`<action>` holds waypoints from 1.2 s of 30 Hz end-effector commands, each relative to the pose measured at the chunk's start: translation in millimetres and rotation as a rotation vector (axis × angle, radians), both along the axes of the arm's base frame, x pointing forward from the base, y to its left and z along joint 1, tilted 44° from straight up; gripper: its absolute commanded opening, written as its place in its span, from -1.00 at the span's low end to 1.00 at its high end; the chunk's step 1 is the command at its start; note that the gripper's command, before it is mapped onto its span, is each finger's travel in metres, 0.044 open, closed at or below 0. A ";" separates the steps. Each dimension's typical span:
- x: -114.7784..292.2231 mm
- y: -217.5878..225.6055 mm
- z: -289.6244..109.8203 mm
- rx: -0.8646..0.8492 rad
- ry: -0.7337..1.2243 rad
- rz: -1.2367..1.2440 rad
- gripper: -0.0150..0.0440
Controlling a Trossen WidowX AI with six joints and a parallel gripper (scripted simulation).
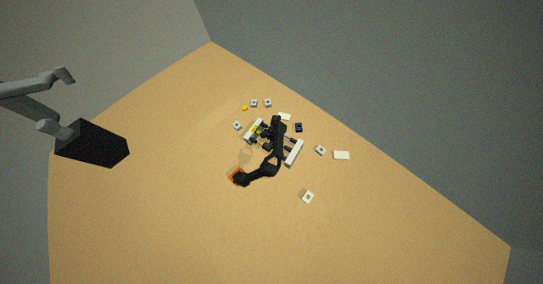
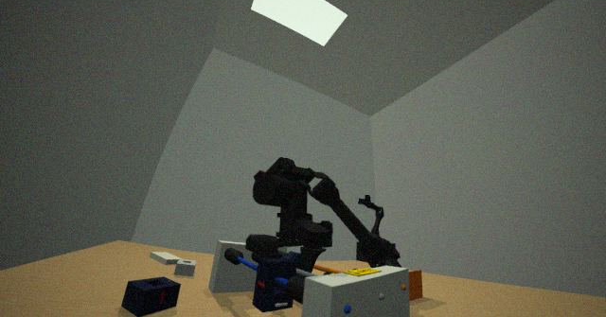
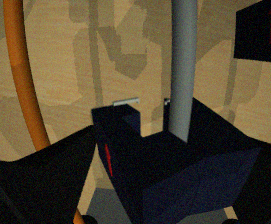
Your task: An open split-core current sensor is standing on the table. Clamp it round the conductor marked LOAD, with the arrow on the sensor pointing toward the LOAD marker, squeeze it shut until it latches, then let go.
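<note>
The black gripper (image 3: 142, 219) is squeezing the dark blue clip-on sensor block (image 3: 166, 169), which is sitting around the grey wire (image 3: 183, 43).

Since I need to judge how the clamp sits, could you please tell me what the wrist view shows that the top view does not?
Only the wrist view shows, close up, the grey conductor running into the gap of the dark blue sensor, which the tool grips, and the orange conductor curving at the left.

Only the top view shows the scattered small grey blocks and the yellow disc.

Both show the tan table and the tool above the conductors.
</note>
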State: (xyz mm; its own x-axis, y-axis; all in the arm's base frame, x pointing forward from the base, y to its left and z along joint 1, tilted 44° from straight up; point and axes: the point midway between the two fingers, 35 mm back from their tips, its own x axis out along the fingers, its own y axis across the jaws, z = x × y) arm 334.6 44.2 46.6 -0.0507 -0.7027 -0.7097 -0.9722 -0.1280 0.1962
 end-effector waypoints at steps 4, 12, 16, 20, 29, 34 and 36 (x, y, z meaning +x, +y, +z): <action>-1.1 0.2 0.2 0.001 0.006 -0.001 -0.49; -1.1 0.2 0.2 0.001 0.006 -0.001 -0.49; -1.1 0.2 0.2 0.001 0.006 -0.001 -0.49; -1.1 0.2 0.2 0.001 0.006 -0.001 -0.49; 0.6 2.9 1.5 0.026 -0.053 0.058 -0.49; 0.9 6.9 4.8 0.058 -0.133 0.143 -0.49; 0.7 8.4 6.6 0.068 -0.166 0.177 -0.49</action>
